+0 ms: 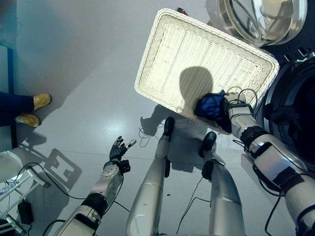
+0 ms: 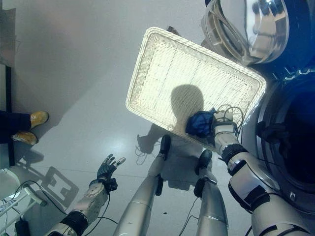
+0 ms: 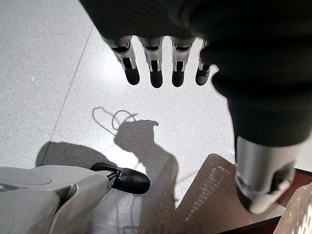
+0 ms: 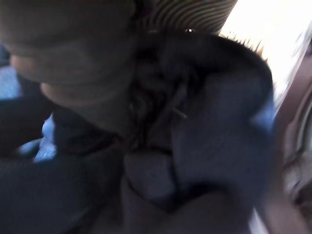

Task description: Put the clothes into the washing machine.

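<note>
A white wicker basket (image 1: 197, 49) sits raised above the grey floor ahead of me. At its near right corner sits a bunched dark blue cloth (image 1: 209, 105). My right hand (image 1: 232, 105) reaches in over the basket's rim, and its fingers are curled into that cloth; the right wrist view shows the blue cloth (image 4: 219, 126) pressed up against the palm. The washing machine's dark drum opening (image 1: 295, 113) is just right of the basket, with its round door (image 1: 261, 19) swung open at the upper right. My left hand (image 1: 118, 150) hangs open over the bare floor at the lower left, fingers (image 3: 156, 73) straight.
A person's yellow shoes (image 1: 42, 101) stand at the left edge. A white stand with cables (image 1: 19, 182) sits at the lower left. Bare floor stretches between the basket and the person.
</note>
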{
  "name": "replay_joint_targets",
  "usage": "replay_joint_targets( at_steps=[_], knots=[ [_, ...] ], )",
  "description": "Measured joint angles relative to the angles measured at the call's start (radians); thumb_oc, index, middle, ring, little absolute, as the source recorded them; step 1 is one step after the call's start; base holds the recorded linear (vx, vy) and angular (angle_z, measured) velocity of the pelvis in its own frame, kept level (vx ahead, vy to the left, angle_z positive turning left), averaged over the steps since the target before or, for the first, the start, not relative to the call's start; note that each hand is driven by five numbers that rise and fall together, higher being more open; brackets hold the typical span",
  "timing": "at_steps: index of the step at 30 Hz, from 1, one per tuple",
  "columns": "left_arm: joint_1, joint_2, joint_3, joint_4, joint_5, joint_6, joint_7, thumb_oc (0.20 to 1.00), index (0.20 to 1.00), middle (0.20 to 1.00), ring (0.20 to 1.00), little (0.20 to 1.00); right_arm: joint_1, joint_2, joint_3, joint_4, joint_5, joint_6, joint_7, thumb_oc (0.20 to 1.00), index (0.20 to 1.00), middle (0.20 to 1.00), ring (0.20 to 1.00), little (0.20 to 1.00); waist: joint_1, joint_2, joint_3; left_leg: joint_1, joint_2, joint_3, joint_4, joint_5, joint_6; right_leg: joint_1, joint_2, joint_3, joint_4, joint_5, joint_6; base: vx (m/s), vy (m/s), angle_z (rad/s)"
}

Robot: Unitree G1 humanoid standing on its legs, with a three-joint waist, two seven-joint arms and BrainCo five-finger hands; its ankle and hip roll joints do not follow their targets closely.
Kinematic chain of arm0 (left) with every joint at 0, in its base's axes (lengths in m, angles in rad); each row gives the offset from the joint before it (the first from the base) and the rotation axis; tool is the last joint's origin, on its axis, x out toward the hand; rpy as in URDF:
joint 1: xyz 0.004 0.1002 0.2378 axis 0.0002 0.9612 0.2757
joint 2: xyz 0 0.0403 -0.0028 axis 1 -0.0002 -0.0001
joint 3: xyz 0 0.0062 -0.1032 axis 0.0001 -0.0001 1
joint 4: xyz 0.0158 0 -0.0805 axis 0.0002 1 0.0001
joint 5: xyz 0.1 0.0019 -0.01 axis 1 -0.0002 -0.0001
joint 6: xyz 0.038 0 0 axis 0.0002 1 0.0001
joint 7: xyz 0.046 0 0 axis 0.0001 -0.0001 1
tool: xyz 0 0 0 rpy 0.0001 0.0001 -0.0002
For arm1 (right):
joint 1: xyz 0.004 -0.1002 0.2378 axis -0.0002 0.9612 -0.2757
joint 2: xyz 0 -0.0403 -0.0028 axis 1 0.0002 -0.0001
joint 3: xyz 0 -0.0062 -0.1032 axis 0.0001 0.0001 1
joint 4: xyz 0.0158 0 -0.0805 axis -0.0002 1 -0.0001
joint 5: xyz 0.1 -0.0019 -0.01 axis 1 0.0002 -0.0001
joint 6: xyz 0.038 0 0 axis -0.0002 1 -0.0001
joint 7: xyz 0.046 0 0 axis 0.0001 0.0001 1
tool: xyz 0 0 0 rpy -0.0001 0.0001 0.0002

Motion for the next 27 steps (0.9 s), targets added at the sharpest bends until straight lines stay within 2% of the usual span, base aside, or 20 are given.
replay_joint_targets(
  at_steps=[2, 3, 5, 6, 7, 9, 10, 12, 14, 15, 16, 17, 20, 24, 27],
  knots=[
    [-0.002, 0.001, 0.001, -0.005, 0.000, 0.007, 0.005, 1.000, 1.000, 1.000, 1.000, 1.000, 0.014, -0.012, -0.021, -0.004, 0.096, -0.029, -0.080, 0.200, 0.200, 0.200, 0.200, 0.200, -0.001, 0.000, 0.000, -0.002, 0.000, 0.000, 0.001, 0.000, 0.000, 0.000, 0.000, 0.000, 0.000, 0.000, 0.000, 0.01, -0.047, 0.02],
    [-0.002, 0.002, 0.002, -0.007, 0.000, 0.009, 0.008, 1.000, 1.000, 1.000, 1.000, 1.000, 0.020, -0.025, -0.039, -0.007, 0.197, -0.058, -0.143, 0.200, 0.200, 0.200, 0.200, 0.200, -0.002, 0.000, 0.000, -0.004, 0.000, 0.000, 0.004, 0.000, 0.000, 0.000, 0.002, 0.000, -0.001, 0.000, 0.000, 0.01, -0.026, 0.03],
    [-0.001, 0.001, 0.001, -0.013, 0.000, 0.009, 0.016, 1.000, 1.000, 1.000, 1.000, 1.000, 0.044, -0.053, -0.098, -0.069, 0.432, -0.112, -0.197, 0.200, 0.200, 0.200, 0.200, 0.200, -0.010, 0.000, 0.000, -0.009, 0.001, 0.001, 0.009, 0.000, 0.000, -0.001, 0.004, 0.001, -0.002, 0.000, 0.000, 0.00, 0.000, 0.00],
    [0.001, 0.002, 0.005, -0.017, 0.000, 0.010, 0.020, 1.000, 1.000, 1.000, 1.000, 1.000, 0.069, -0.071, -0.156, -0.149, 0.638, -0.133, -0.195, 0.200, 0.200, 0.200, 0.200, 0.200, -0.017, -0.001, 0.000, -0.011, 0.000, 0.003, 0.011, 0.000, 0.000, -0.002, 0.005, 0.001, -0.002, 0.000, 0.000, 0.03, 0.038, 0.01],
    [0.009, 0.003, 0.016, -0.019, 0.000, 0.010, 0.021, 1.000, 1.000, 1.000, 1.000, 1.000, 0.120, -0.070, -0.250, -0.251, 0.866, -0.161, -0.175, 0.200, 0.200, 0.200, 0.200, 0.200, -0.032, -0.001, 0.001, -0.011, 0.000, 0.007, 0.014, -0.001, 0.000, -0.002, 0.006, 0.004, -0.002, 0.000, 0.000, 0.02, 0.040, -0.01],
    [0.015, 0.001, 0.041, -0.018, 0.000, 0.011, 0.021, 1.000, 1.000, 1.000, 1.000, 1.000, 0.165, -0.049, -0.352, -0.346, 1.087, -0.211, -0.142, 0.200, 0.200, 0.200, 0.200, 0.200, -0.043, -0.002, 0.001, -0.010, 0.001, 0.020, 0.015, -0.001, 0.001, -0.002, 0.009, 0.012, -0.002, 0.001, 0.000, 0.01, 0.036, -0.09],
    [0.021, 0.002, 0.059, -0.017, 0.000, 0.010, 0.021, 1.000, 1.000, 1.000, 1.000, 1.000, 0.205, -0.028, -0.381, -0.392, 1.276, -0.254, -0.104, 0.200, 0.200, 0.200, 0.200, 0.200, -0.054, -0.002, 0.001, -0.006, 0.003, 0.039, 0.022, -0.001, 0.007, -0.002, 0.012, 0.026, -0.002, 0.002, -0.001, 0.00, 0.041, -0.18],
    [0.030, 0.001, 0.073, -0.016, 0.000, 0.009, 0.021, 1.000, 1.000, 1.000, 1.000, 1.000, 0.274, 0.003, -0.415, -0.457, 1.454, -0.292, -0.042, 0.200, 0.200, 0.200, 0.200, 0.200, -0.069, -0.003, 0.002, 0.005, 0.006, 0.063, 0.027, -0.008, 0.009, -0.002, 0.016, 0.049, -0.001, 0.007, -0.001, 0.00, 0.078, -0.23],
    [0.030, 0.001, 0.073, -0.016, 0.000, 0.009, 0.021, 1.000, 1.000, 1.000, 1.000, 1.000, 0.274, 0.003, -0.415, -0.457, 1.454, -0.292, -0.042, 0.200, 0.200, 0.200, 0.200, 0.200, -0.069, -0.003, 0.002, 0.005, 0.006, 0.063, 0.027, -0.008, 0.009, -0.002, 0.016, 0.049, -0.001, 0.007, -0.001, -0.01, 0.054, -0.21],
    [0.048, -0.002, 0.086, 0.008, 0.000, -0.004, 0.019, 1.000, 1.000, 1.000, 1.000, 1.000, 0.357, 0.086, -0.529, -0.480, 1.718, -0.323, 0.084, 0.200, 0.200, 0.200, 0.200, 0.200, -0.115, -0.008, 0.005, 0.018, 0.008, 0.101, 0.038, -0.020, 0.017, -0.002, 0.021, 0.081, -0.008, 0.019, 0.003, -0.01, 0.059, -0.35],
    [0.052, -0.004, 0.087, 0.015, 0.000, -0.006, 0.018, 1.000, 1.000, 1.000, 1.000, 1.000, 0.362, 0.093, -0.532, -0.479, 1.736, -0.328, 0.094, 0.200, 0.200, 0.200, 0.200, 0.200, -0.115, -0.008, 0.005, 0.021, 0.008, 0.109, 0.037, -0.022, 0.019, 0.000, 0.022, 0.087, -0.011, 0.020, 0.006, -0.02, 0.067, -0.48],
    [0.056, -0.012, 0.095, 0.031, 0.000, -0.020, 0.018, 1.000, 1.000, 1.000, 1.000, 1.000, 0.395, 0.104, -0.542, -0.497, 1.822, -0.326, 0.140, 0.200, 0.200, 0.200, 0.200, 0.200, -0.142, -0.010, 0.006, 0.026, 0.008, 0.129, 0.042, -0.028, 0.024, 0.001, 0.024, 0.106, -0.016, 0.028, 0.010, -0.02, 0.026, -0.37],
    [0.057, -0.026, 0.095, 0.036, 0.000, -0.039, 0.017, 1.000, 1.000, 1.000, 1.000, 1.000, 0.439, 0.107, -0.542, -0.513, 1.987, -0.335, 0.235, 0.200, 0.200, 0.200, 0.200, 0.200, -0.171, -0.011, 0.006, 0.035, 0.015, 0.162, 0.039, -0.033, 0.025, 0.003, 0.038, 0.140, -0.049, 0.052, 0.021, -0.02, 0.005, -0.36],
    [0.062, -0.036, 0.093, 0.028, 0.000, -0.058, 0.016, 1.000, 1.000, 1.000, 1.000, 1.000, 0.454, 0.106, -0.561, -0.515, 2.142, -0.334, 0.310, 0.200, 0.200, 0.200, 0.200, 0.200, -0.169, -0.010, 0.006, 0.041, 0.031, 0.196, 0.034, -0.036, 0.025, 0.002, 0.056, 0.166, -0.085, 0.077, 0.023, -0.01, -0.016, -0.24],
    [0.069, -0.036, 0.093, 0.030, -0.001, -0.060, 0.017, 1.000, 1.000, 1.000, 1.000, 1.000, 0.454, 0.106, -0.598, -0.516, 2.235, -0.336, 0.327, 0.200, 0.200, 0.200, 0.200, 0.200, -0.170, -0.010, 0.006, 0.043, 0.038, 0.213, 0.027, -0.036, 0.024, 0.002, 0.062, 0.172, -0.108, 0.092, 0.024, 0.02, -0.073, -0.19]
  ],
)
